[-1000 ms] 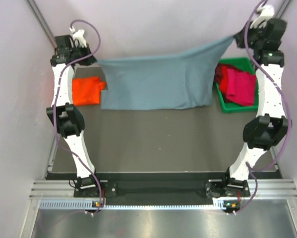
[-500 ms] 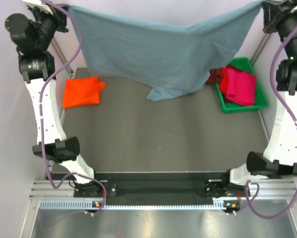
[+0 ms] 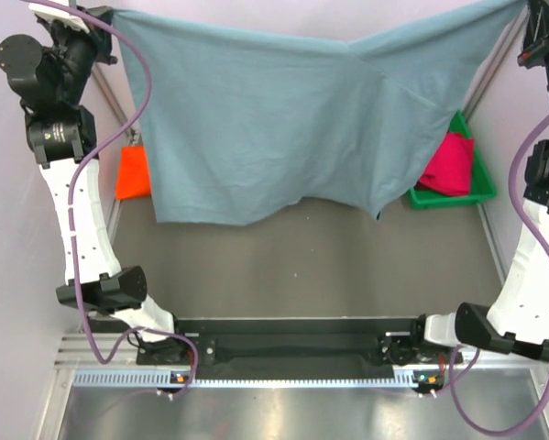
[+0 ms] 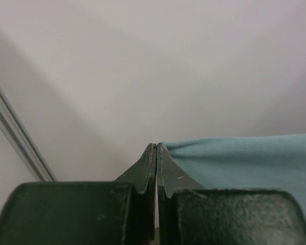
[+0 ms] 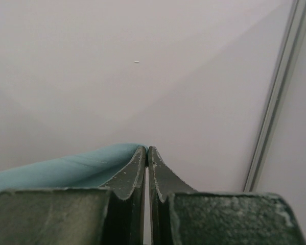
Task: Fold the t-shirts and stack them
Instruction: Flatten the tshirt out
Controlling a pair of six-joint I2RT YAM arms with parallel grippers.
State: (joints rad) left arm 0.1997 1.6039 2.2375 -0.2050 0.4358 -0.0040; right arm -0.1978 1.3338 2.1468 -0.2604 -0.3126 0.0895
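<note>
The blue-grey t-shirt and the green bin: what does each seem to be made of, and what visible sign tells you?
Blue-grey t-shirt: soft matte cloth, probably cotton knit; it hangs limp with creases. Green bin: looks like rigid plastic, smooth, with a straight rim.

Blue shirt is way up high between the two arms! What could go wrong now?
The left gripper and right gripper each pinch only a thin corner of the blue-grey shirt, so a corner could slip and it would flop down. Its hanging hem also hides part of the orange shirt and green bin, so lowering carelessly might drape over them.
</note>
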